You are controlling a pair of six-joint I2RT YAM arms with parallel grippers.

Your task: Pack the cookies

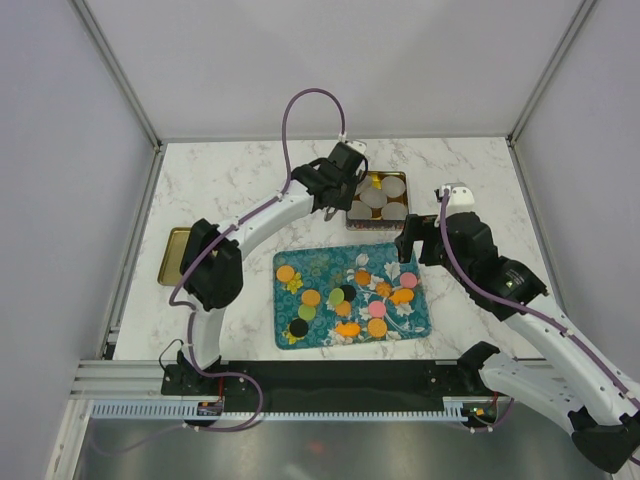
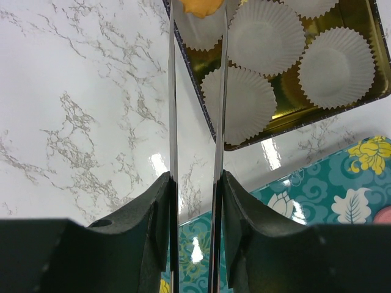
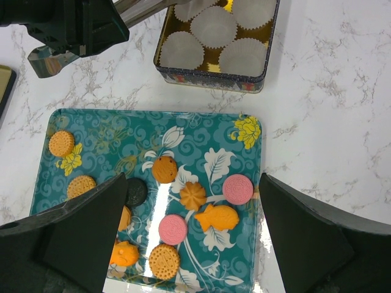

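Several cookies (image 1: 348, 293) in orange, pink, green and black lie on the teal patterned tray (image 1: 310, 265). My left gripper (image 2: 195, 183) is shut on metal tongs (image 2: 173, 122). The tong tips pinch an orange cookie (image 2: 198, 6) above the far-left part of the gold tin (image 2: 305, 125). The tin is lined with white paper cups (image 2: 333, 67). My right gripper (image 3: 192, 201) hangs open above the tray's right half, over a pink cookie (image 3: 237, 188) and a fish-shaped orange one (image 3: 215, 218), with nothing between its fingers.
The tin (image 1: 378, 200) stands just behind the right half of the tray's far edge. A gold lid (image 1: 175, 255) lies at the table's left edge. White walls close in the marble table on three sides. The left arm (image 1: 260, 215) reaches across above the tray's far side.
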